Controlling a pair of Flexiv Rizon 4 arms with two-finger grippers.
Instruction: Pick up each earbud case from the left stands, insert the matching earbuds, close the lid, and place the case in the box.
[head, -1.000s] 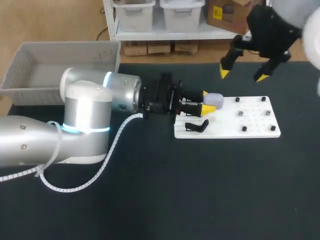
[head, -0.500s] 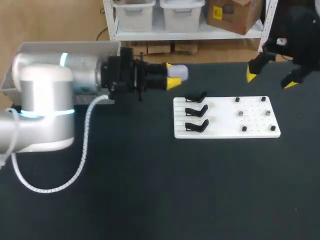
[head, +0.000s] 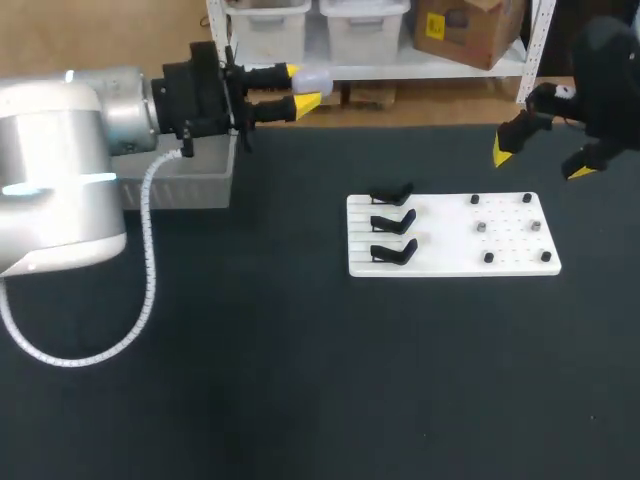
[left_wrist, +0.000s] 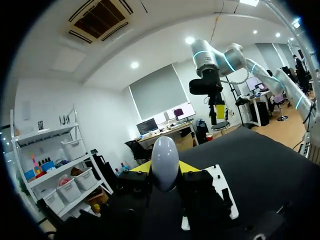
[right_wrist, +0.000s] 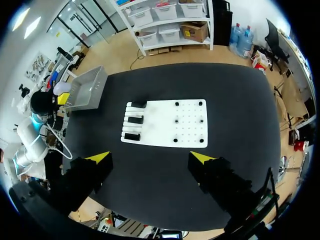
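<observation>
The left arm (head: 60, 170) comes in from the left and holds its jaws level, raised over the far left of the surface (head: 300, 380). They are closed on the case (head: 312, 78), a pale lilac oval pinched between the two yellow tips. In the left wrist view the case (left_wrist: 165, 162) stands on end between those tips, its rounded end poking out past them. The grey box (head: 190, 185) sits at the surface's far left corner, partly hidden under the arm. The case is near the box's right end, but I cannot tell whether it hangs over the box or just beside it.

The white board (head: 452, 235) lies flat right of the middle. Three black stands (head: 392, 222) sit in a column along its left edge, and small dark studs (head: 481, 227) dot its right half.

The right arm (head: 610, 80) is high at the far right corner, well apart from the board. Its jaws are open, the yellow fingertips (head: 503, 152) spread wide. From its wrist the board (right_wrist: 167, 122) and the box (right_wrist: 87, 87) show far below.
</observation>
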